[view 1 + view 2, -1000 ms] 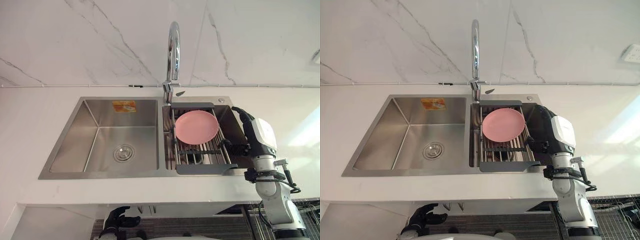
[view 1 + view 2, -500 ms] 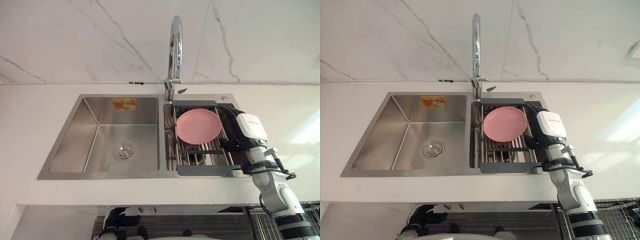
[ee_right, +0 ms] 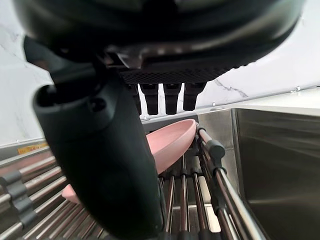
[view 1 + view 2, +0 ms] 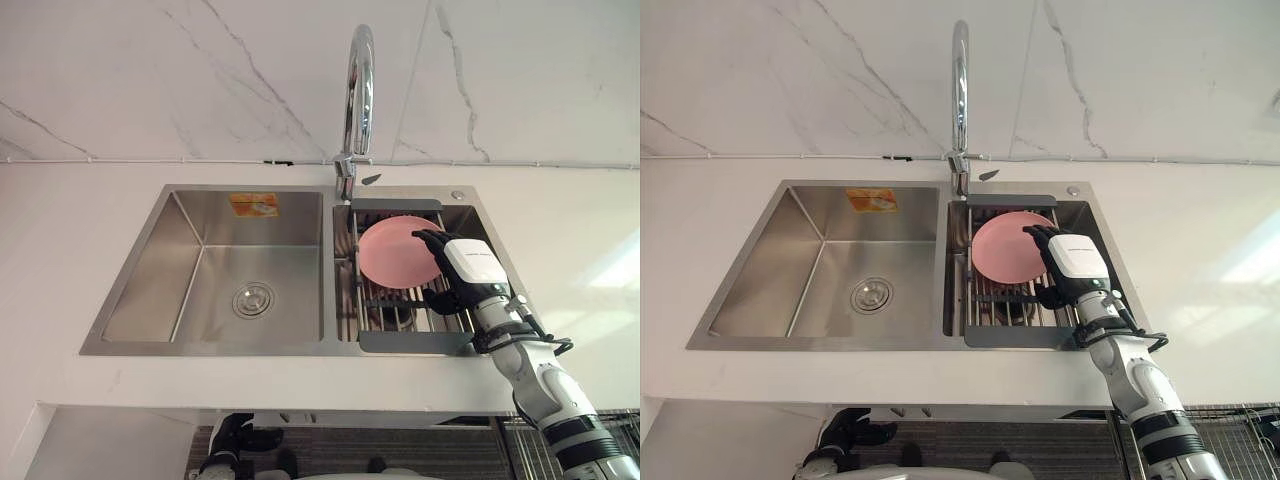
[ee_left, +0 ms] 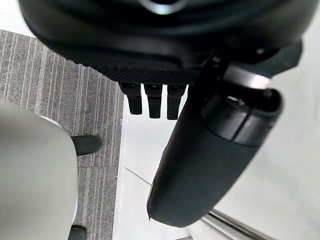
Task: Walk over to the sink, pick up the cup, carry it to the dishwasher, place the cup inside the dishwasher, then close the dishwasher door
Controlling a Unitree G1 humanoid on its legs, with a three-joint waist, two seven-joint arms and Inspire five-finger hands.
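The task was at its start as far as could be judged: the robot stood at the sink point(image 4: 200, 260), and the pick-up, the carry, the loading and the door closing were all left to do. No cup could be made out; a pink plate point(image 4: 393, 255) leaned on the drying rack point(image 4: 415, 341) over the right basin, and something dark under the bars was too hidden to name. The right hand point(image 4: 465, 268) hovered over the rack at the plate's right rim, fingers straight, thumb out, holding nothing. The left hand point(image 4: 847, 436) hung below the worktop's front edge, relaxed and empty. The white worktop point(image 4: 60, 250) carried the steel sink near its middle, with the tap point(image 4: 358, 90) rising at its back edge before a marbled wall point(image 4: 150, 70). Grey ribbed carpet point(image 5: 60, 100) covered the floor, and a wire basket point(image 4: 1235, 418), perhaps the dishwasher's, showed under the worktop's right front.
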